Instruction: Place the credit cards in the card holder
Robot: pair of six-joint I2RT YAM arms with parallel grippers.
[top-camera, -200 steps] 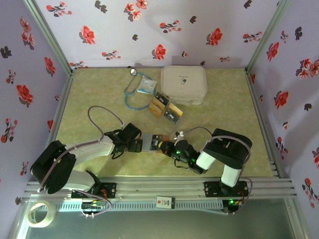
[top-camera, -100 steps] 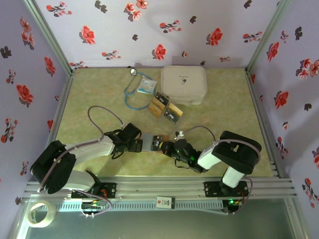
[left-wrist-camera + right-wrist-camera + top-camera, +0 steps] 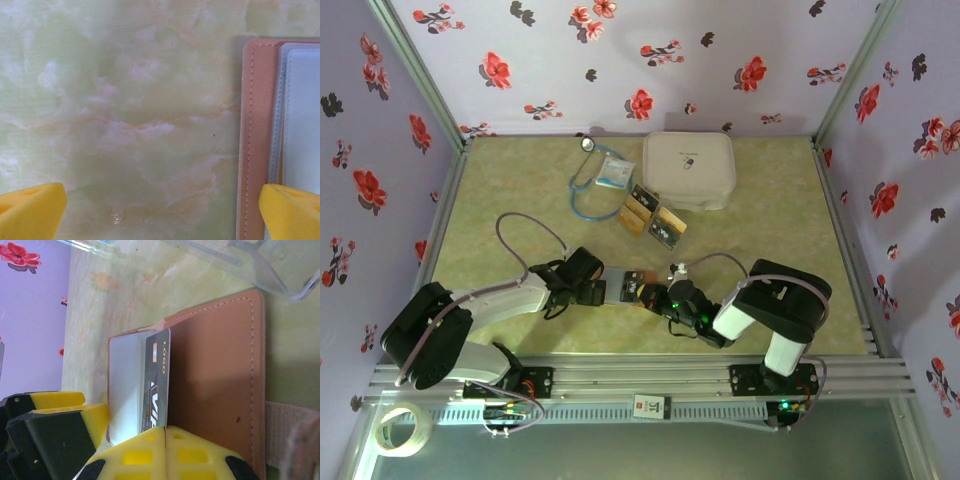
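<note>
Where the arms meet near the table's front, the left gripper (image 3: 160, 212) stands wide open and empty over the marbled green table (image 3: 125, 125). One of its yellow pads (image 3: 292, 210) is over the stitched rim of the holder (image 3: 255, 140), a flat pinkish-brown leathery fold with a greyish clear pocket. Opposite, the right gripper (image 3: 165, 435) is closed tight, its yellow fingers pinching the lower end of a thin black card (image 3: 157, 385) with gold lettering, which lies along the pale pocket's edge. Farther back lie the other cards (image 3: 653, 215), small black and gold rectangles, just before a rounded white case (image 3: 688, 170), with a blue stethoscope (image 3: 585, 190) to their left. Since half a second ago the right arm's elbow has drawn back leftward; the holder and left arm lie unchanged.
</note>
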